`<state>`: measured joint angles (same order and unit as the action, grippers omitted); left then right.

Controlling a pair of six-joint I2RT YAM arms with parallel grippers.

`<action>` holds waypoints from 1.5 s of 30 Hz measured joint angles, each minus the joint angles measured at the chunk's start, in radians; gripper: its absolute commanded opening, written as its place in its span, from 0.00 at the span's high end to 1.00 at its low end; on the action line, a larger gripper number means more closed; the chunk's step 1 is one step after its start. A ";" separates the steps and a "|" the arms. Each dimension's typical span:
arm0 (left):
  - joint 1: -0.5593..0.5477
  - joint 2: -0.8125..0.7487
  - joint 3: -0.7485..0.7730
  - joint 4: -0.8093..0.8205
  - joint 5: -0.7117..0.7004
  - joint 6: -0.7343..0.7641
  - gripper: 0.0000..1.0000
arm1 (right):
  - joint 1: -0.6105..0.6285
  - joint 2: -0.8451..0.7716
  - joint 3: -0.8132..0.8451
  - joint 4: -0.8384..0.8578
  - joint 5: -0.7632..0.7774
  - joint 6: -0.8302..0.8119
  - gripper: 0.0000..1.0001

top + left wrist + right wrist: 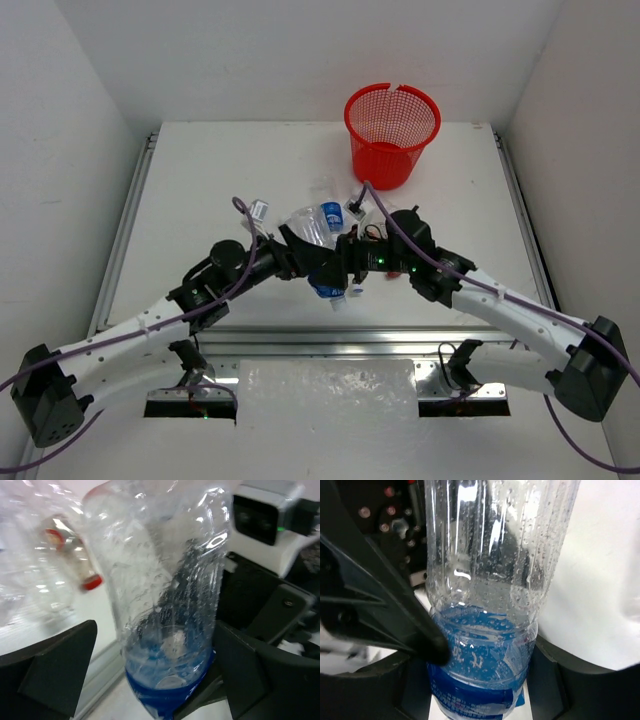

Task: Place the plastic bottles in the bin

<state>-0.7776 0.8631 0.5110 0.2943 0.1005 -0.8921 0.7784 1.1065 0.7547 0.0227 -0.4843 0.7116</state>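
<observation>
A clear plastic bottle with a blue label (328, 287) hangs between my two grippers at the table's middle. My right gripper (352, 266) is shut on it: in the right wrist view the bottle (485, 630) fills the space between the fingers (480, 690). My left gripper (308, 264) is open around the same bottle (167, 630); its jaws (155, 675) stand wide, with a gap on the left side. Other clear bottles (312, 224) lie just behind, one with a red cap (92, 582). The red mesh bin (392, 135) stands at the back right.
White walls close in the table on three sides. A metal rail (330, 340) runs along the near edge. Purple cables (240, 215) loop above both arms. A small white part of my left arm shows left of the bottles.
</observation>
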 measured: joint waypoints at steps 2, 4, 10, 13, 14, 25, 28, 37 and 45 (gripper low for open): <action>-0.010 0.011 0.081 -0.150 -0.063 0.014 0.00 | -0.011 -0.001 0.009 -0.006 0.034 -0.032 1.00; -0.013 0.038 0.219 -0.346 -0.177 0.023 0.00 | -0.028 0.001 0.024 -0.022 0.087 -0.066 1.00; -0.008 0.117 0.628 -0.805 -0.576 -0.032 0.00 | -0.101 0.053 0.175 -0.141 0.248 -0.170 1.00; -0.006 0.042 0.624 -0.890 -0.684 -0.020 0.00 | -0.186 0.126 0.328 -0.202 0.302 -0.232 1.00; -0.006 0.012 0.606 -0.909 -0.702 -0.010 0.00 | -0.225 0.159 0.391 -0.213 0.313 -0.250 1.00; -0.006 -0.103 0.344 -0.945 -0.696 0.051 0.00 | -0.528 0.761 1.141 -0.290 0.467 -0.455 0.99; -0.006 -0.071 0.296 -0.924 -0.666 0.058 0.00 | -0.549 0.930 1.313 -0.299 0.504 -0.507 0.96; -0.006 0.010 0.251 -0.812 -0.600 0.095 0.00 | -0.561 1.089 1.365 -0.340 0.553 -0.597 0.19; -0.006 0.037 0.225 -0.778 -0.588 0.078 0.00 | -0.561 1.068 1.372 -0.356 0.572 -0.622 0.01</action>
<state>-0.7837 0.8997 0.7364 -0.4835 -0.4877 -0.8139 0.2173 2.1742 2.1269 -0.3332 0.0879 0.0895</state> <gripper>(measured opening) 0.995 0.986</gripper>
